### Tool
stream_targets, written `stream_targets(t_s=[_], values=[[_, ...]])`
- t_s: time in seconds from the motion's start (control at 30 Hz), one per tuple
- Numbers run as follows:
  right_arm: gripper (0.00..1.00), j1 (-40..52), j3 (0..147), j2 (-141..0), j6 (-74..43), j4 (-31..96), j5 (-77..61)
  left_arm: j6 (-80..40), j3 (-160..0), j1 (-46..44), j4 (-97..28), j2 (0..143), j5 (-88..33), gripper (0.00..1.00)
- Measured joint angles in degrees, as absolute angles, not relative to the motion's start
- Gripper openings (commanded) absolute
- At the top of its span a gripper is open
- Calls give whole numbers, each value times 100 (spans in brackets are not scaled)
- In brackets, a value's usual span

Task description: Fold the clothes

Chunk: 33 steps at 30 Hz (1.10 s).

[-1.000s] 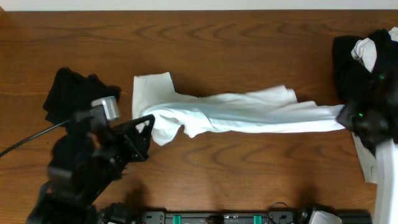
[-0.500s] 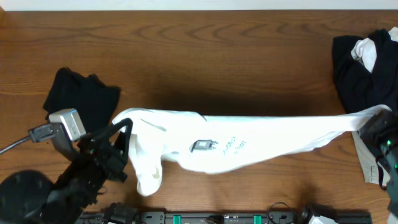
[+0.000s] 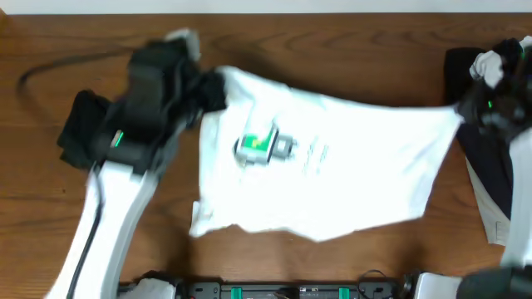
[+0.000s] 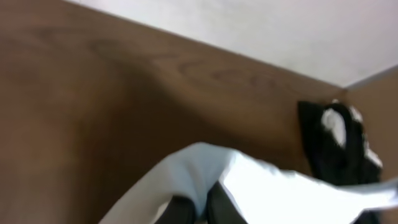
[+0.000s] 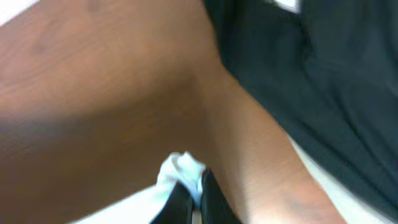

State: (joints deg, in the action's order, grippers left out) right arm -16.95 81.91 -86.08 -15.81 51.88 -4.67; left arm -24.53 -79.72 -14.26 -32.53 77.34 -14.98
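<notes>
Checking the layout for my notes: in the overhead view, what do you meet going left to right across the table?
black garment → left gripper → white T-shirt, held up between both grippers → right gripper

**A:** The overhead view is smearing badly. The left arm (image 3: pixel 137 141) is showing as a dark blur, and the print (image 3: pixel 262 146) on the white T-shirt (image 3: pixel 349 174) is reading only as green-and-black blobs, with the marks beside it too soft to read.

**B:** That arm is also covering part of the black garment (image 3: pixel 76 137). The right edge is cutting off the dark pile (image 3: pixel 474 71).

**A:** In the wrist views, the bottom edge is cropping the left gripper (image 4: pixel 199 208) and right gripper (image 5: pixel 194 199), and cloth is hiding their tips.
</notes>
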Motion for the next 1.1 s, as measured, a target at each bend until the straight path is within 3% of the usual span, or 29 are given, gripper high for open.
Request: stream_targets(t_s=[0.23,0.5,0.73,1.1], values=[[1,-1697,8785,-8895,-1763,4543,-1059,-2099,-10119,-666,-3605,9559,-2453,6],[1,-1697,9817,-8462,-1747,5800,-366,-1470,-11493,-329,-5321,9297,-2827,6],[1,-1697,9341,-8604,-1686,7065,574,-943,-10899,-609,-7308,9380,-2875,6],[1,-1697,7199,-8772,-1568,6648,1205,-657,-8278,-1361,-7212,9581,-2873,6]])
